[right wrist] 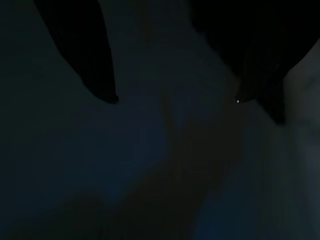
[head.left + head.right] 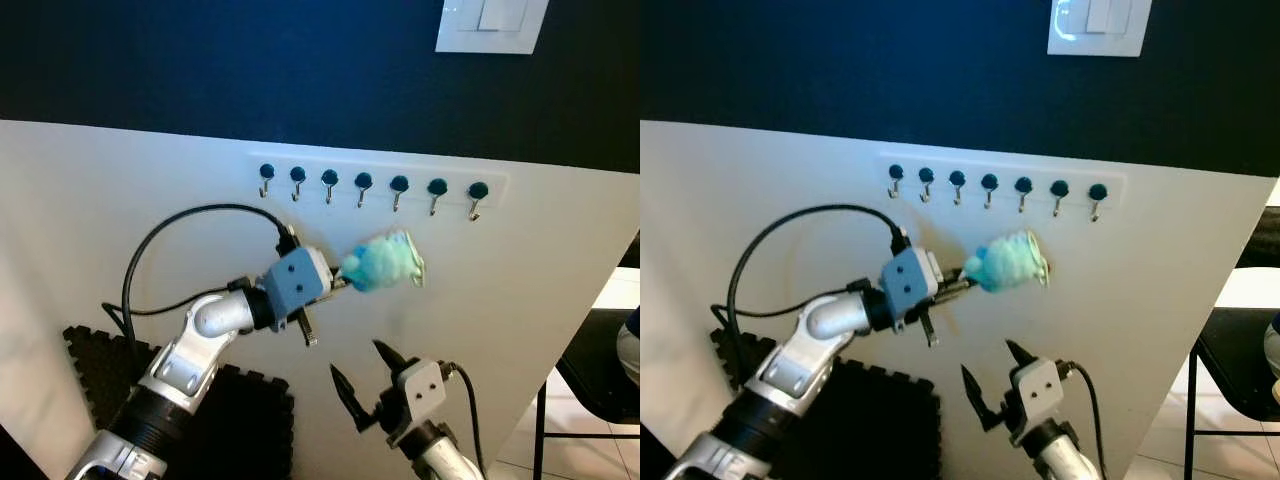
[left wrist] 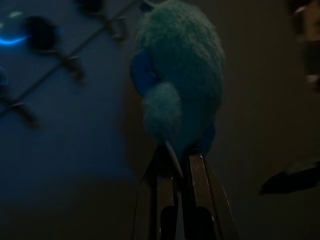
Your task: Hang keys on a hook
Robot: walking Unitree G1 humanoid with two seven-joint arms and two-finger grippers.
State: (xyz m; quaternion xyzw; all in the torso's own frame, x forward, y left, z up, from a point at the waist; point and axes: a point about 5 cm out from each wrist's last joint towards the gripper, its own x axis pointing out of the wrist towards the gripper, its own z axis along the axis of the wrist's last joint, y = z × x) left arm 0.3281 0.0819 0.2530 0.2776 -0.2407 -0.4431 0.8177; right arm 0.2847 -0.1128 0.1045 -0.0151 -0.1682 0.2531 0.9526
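Left gripper [image 2: 342, 281] grips fluffy keychain [image 2: 385, 262] below unlabelled hooks [image 2: 364, 185].

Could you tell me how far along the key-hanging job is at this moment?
Done: the left gripper is shut on the fluffy teal keychain and has it raised against the white wall. In hand: it holds the keychain just below the row of hooks, not on any of them. Left: lift it onto a hook and let go. The right gripper hangs open lower down, idle.
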